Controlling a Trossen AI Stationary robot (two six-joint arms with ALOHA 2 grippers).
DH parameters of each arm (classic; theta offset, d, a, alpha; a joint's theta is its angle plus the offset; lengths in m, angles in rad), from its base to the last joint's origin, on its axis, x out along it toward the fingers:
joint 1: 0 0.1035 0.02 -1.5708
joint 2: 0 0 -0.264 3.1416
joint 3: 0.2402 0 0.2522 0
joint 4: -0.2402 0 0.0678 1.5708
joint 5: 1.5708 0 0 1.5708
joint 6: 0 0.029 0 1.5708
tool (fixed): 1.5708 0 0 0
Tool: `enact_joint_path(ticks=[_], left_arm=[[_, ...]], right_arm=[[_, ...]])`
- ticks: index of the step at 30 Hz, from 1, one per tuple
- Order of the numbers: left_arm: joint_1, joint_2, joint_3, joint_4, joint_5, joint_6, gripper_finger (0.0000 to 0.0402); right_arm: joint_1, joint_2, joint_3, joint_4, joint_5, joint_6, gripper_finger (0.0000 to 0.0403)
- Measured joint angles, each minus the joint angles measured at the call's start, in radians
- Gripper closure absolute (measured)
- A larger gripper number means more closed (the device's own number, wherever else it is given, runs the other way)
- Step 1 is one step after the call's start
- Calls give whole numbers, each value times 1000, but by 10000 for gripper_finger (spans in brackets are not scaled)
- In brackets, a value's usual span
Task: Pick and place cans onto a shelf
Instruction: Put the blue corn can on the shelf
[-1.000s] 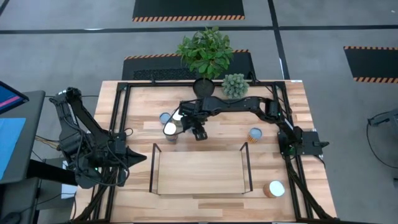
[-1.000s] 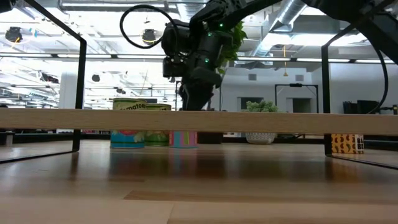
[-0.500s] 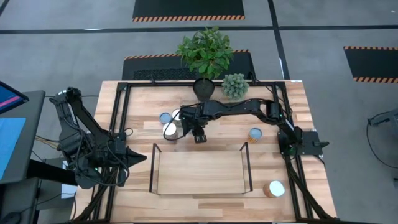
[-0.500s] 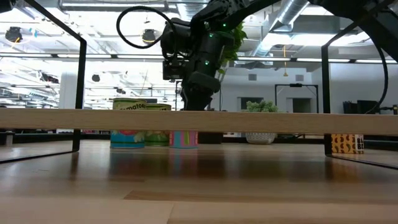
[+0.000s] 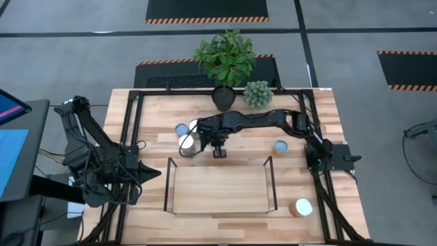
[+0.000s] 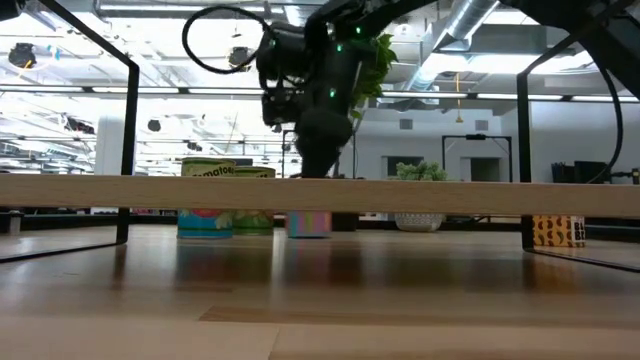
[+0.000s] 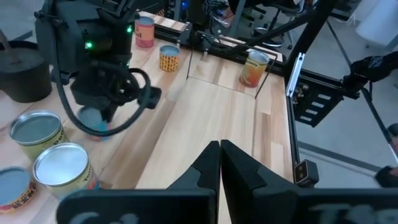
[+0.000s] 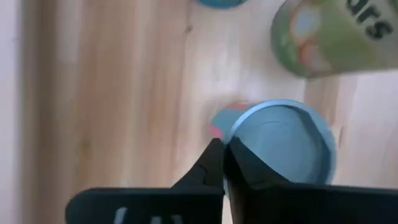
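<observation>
My right gripper point(image 5: 210, 141) reaches down at the table's far middle, behind the shelf point(image 5: 218, 188), and is shut at the rim of a small striped can with a pale-blue top point(image 8: 280, 146). This can stands on the table point(image 6: 308, 222). Three more cans point(image 5: 186, 143) stand close on its left. An orange can point(image 5: 280, 147) stands at the right, another point(image 5: 300, 207) near the right front corner. My left gripper point(image 5: 153, 172) waits shut at the table's left side, by the shelf's left end. My right gripper comes from above, pointing down, and its fingertips point(image 8: 214, 158) meet at the edge of the can's top rim point(image 8: 233, 134). One finger lies over the top, the other outside the wall. The can stands upright with its base on the table.
A dark plant pot point(image 5: 223, 97) and a small green plant point(image 5: 257, 93) stand at the far edge. The shelf's wire end frames point(image 5: 168, 184) rise at its short ends. The cans point(image 7: 62, 168) crowd the held can's left side.
My right gripper has turned its wrist a little over the can group. The striped can under it has slid slightly toward the table's right, still upright on the table.
</observation>
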Motion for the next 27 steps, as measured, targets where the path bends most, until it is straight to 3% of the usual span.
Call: enact_joint_path(ticks=[7,22,27], left_arm=[[0,0,0,0,-3,7,402],[0,0,0,-11,-1,37,401],[0,0,0,-20,8,37,401]], right_arm=[[59,-66,93,-162,-6,58,395],[286,-107,79,-187,-4,285,398],[336,-107,40,-186,49,386,392]])
